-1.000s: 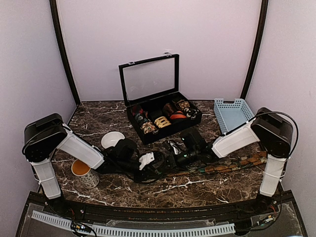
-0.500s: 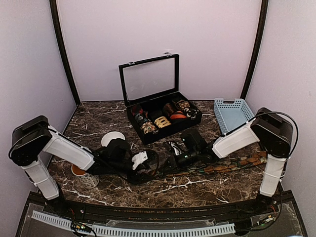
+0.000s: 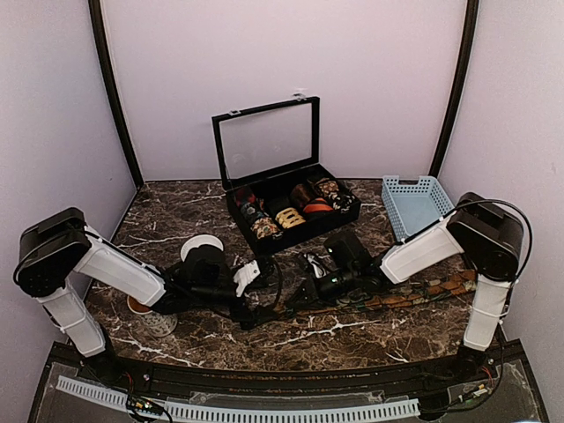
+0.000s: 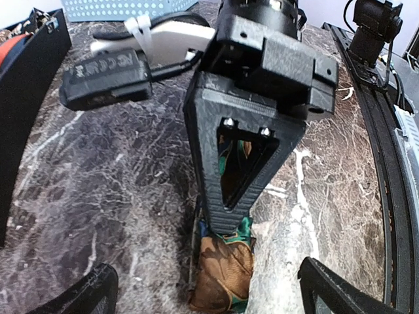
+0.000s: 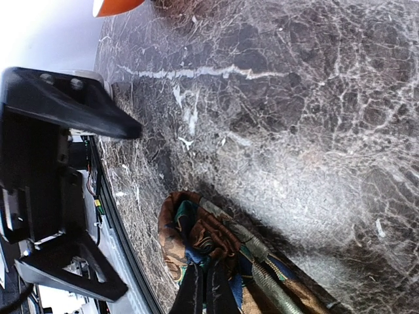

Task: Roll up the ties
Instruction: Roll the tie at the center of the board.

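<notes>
A long tie (image 3: pixel 414 293), patterned in brown, dark green and orange, lies across the marble in front of the right arm. Its left end is folded into a small bunch (image 5: pixel 196 229). My right gripper (image 5: pixel 208 288) is shut on that bunch, its black fingers pressed together over the fabric (image 4: pixel 222 271). In the top view the right gripper (image 3: pixel 304 295) sits mid-table. My left gripper (image 4: pixel 206 294) stands wide open just left of the bunch, one finger on each side of it and apart from it. It shows in the top view too, the left gripper (image 3: pixel 260 295) holding nothing.
A black display case (image 3: pixel 264 242) with its glass lid up holds several rolled fabric coils at the back. A blue basket (image 3: pixel 416 201) stands at the back right. A white bowl (image 3: pixel 201 247) and a patterned cup (image 3: pixel 148 308) sit under the left arm.
My left gripper has opened wide, let go of the tie's end and risen a little. The right gripper has stayed shut on the bunch.
</notes>
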Action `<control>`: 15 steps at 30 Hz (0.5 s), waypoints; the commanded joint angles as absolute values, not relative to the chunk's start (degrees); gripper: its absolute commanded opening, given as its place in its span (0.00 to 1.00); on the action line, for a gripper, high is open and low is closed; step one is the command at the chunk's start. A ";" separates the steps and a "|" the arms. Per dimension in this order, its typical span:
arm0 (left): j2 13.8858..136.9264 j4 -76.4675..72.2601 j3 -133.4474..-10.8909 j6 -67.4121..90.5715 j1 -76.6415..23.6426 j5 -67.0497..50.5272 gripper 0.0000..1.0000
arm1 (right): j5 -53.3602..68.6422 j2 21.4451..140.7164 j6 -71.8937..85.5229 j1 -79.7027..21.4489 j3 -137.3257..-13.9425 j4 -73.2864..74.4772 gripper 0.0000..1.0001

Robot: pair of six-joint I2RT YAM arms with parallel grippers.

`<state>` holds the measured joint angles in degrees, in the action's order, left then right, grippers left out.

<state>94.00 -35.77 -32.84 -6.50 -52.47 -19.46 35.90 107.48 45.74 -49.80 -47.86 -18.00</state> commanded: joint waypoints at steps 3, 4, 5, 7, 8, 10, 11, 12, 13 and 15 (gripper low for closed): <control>100.91 -39.84 -34.77 -10.00 -55.92 -19.63 0.99 | 35.16 107.06 45.88 -49.44 -46.70 -19.07 0.00; 102.61 -38.38 -36.27 -11.52 -56.32 -19.24 0.97 | 35.05 107.12 45.94 -49.41 -46.74 -19.12 0.00; 104.20 -37.80 -37.47 -12.27 -56.48 -19.17 0.95 | 35.07 107.21 46.03 -49.44 -46.80 -19.14 0.00; 106.78 -38.59 -38.85 -12.64 -56.51 -19.02 0.91 | 35.17 107.27 46.09 -49.40 -47.05 -19.07 0.00; 107.77 -39.42 -39.11 -12.58 -56.51 -18.73 0.89 | 34.97 107.11 46.06 -49.41 -47.10 -19.00 0.00; 109.07 -40.59 -39.55 -12.59 -56.51 -18.43 0.85 | 34.89 106.97 46.17 -49.41 -47.10 -18.94 0.00; 109.53 -40.67 -39.69 -12.74 -56.51 -18.17 0.81 | 34.93 106.84 46.29 -49.41 -47.03 -19.03 0.00; 109.85 -40.27 -39.84 -12.98 -56.51 -17.86 0.76 | 35.05 106.75 46.44 -49.42 -47.02 -19.13 0.00; 109.94 -39.50 -39.77 -13.16 -56.47 -17.40 0.71 | 35.19 106.51 46.49 -49.40 -47.02 -19.08 0.00; 109.18 -38.26 -38.74 -13.34 -56.22 -17.15 0.60 | 35.17 105.89 46.42 -49.39 -46.90 -18.75 0.00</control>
<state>109.16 -40.86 -39.48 -12.19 -56.53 -18.09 35.88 107.46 46.22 -49.80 -47.59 -18.52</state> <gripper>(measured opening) 0.679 0.011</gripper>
